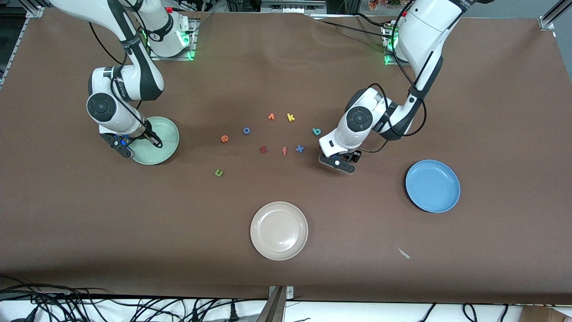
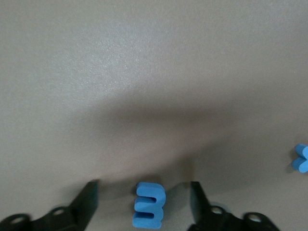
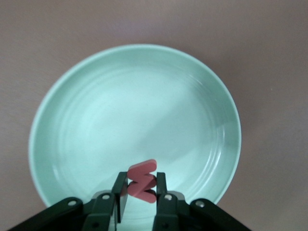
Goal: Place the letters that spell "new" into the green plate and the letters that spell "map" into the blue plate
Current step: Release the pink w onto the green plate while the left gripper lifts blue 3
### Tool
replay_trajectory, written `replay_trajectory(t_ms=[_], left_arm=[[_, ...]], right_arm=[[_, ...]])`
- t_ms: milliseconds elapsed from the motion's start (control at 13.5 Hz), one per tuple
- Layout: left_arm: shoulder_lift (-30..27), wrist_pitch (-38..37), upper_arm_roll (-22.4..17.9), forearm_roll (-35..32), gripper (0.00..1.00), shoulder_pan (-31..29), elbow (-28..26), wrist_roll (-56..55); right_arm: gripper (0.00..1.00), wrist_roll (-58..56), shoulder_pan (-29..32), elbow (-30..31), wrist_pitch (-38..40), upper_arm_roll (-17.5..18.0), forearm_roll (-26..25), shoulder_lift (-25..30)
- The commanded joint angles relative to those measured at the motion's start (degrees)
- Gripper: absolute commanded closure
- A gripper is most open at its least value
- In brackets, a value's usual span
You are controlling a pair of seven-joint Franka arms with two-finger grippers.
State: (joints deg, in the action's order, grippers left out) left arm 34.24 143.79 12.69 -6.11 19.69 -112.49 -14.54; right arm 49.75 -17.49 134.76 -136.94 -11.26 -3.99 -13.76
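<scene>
Brown paper covers the whole table (image 1: 286, 268), with both arm bases along one long edge. Over the green plate (image 1: 172, 134), toward the right arm's end, the right end effector (image 3: 140, 192) pinches the salmon-red w (image 3: 142, 180) upright between its fingers, apparently about to drop it into the empty dish. The left end effector (image 2: 144, 202) sits low on the table, fingers apart and straddling the blue m (image 2: 149, 206) without touching it, seemingly lined up to close on it. The blue plate (image 1: 432, 185) lies bare toward the left arm's end, with open table between. The orange e (image 1: 224, 138), green n (image 1: 218, 172), teal a (image 1: 317, 131) and a yellow letter (image 1: 291, 117) lie loosely scattered mid-table, spaced enough for fingers to straddle each.
</scene>
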Motion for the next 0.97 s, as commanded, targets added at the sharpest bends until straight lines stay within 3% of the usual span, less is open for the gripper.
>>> replay_trajectory(t_ms=[0, 223, 445, 742, 891], left_arm=[[-1.46, 0.44, -0.56, -1.98, 0.32, 0.35, -1.59, -0.75], [-1.46, 0.44, -0.56, -1.89, 0.49, 0.26, -1.94, -0.75], [-1.37, 0.44, -0.65, -1.98, 0.72, 0.26, -1.86, -0.75], [-0.58, 0.52, -0.74, -2.93, 0.97, 0.18, -1.68, -0.67], [-1.98, -0.87, -0.82, -3.73, 1.0, -0.96, -1.16, -0.58]], right_arm=[[0.0, -0.7, -0.35, 0.6, -0.61, -0.16, 0.04, 0.75], [0.0, -0.79, -0.44, -1.85, -0.61, 0.71, -0.14, 1.98], [0.0, -0.97, -0.53, -9.23, -0.7, 6.14, -0.4, -0.12], [0.0, -1.05, -0.62, -19.95, -0.61, 11.87, -0.57, -6.35], [0.0, 1.3, -1.23, -27.92, -0.53, 13.37, 0.12, -13.27]])
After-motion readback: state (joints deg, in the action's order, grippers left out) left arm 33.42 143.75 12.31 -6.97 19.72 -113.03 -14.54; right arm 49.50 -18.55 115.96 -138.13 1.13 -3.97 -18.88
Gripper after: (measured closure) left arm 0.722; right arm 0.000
